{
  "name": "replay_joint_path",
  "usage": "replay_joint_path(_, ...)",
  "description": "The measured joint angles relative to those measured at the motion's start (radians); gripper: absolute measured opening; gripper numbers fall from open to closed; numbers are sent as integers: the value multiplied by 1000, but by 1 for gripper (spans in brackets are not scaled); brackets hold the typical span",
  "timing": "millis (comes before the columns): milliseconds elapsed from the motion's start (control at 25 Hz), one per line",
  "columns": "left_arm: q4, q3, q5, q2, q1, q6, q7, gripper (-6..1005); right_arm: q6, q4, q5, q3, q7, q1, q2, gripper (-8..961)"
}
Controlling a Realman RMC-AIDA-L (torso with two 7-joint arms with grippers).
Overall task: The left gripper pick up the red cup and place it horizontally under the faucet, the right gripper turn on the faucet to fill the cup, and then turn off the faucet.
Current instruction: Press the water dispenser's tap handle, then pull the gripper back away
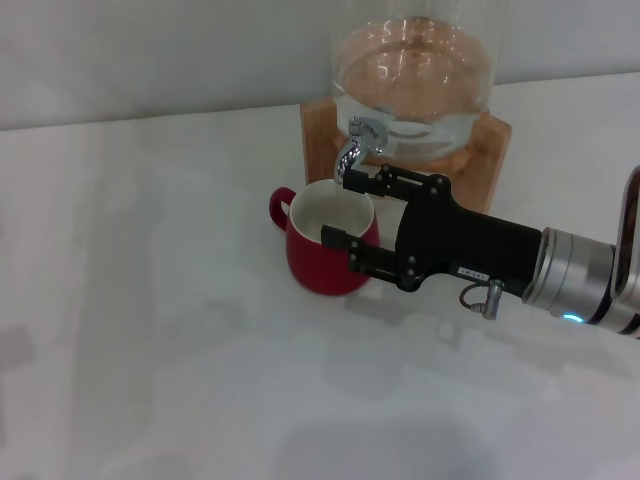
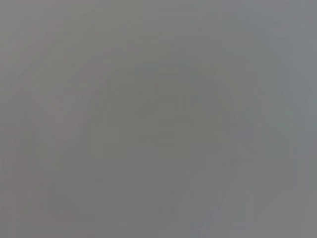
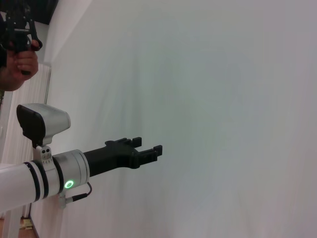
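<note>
Red cup (image 1: 325, 245) stands upright, handle leftward; right tool (image 1: 345, 209) spread near faucet (image 1: 356, 146).

One red cup (image 1: 322, 250), one faucet (image 1: 356, 145), one glass jar (image 1: 415, 85), one wooden stand (image 1: 485, 155). Two grippers: right (image 1: 352, 210), left (image 3: 151, 150). Possibly one hand (image 3: 19, 62).

White table (image 1: 150, 330), red cup (image 1: 325, 262), wooden stand (image 1: 492, 150)
</note>
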State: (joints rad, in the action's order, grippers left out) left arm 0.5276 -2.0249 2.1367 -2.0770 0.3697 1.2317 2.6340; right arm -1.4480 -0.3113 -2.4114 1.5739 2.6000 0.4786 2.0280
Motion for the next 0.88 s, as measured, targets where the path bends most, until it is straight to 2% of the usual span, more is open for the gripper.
replay_joint_path(880, 0, 0, 0, -2, 9, 0, -5, 757, 8, 0, 0, 0, -2, 15, 0, 631)
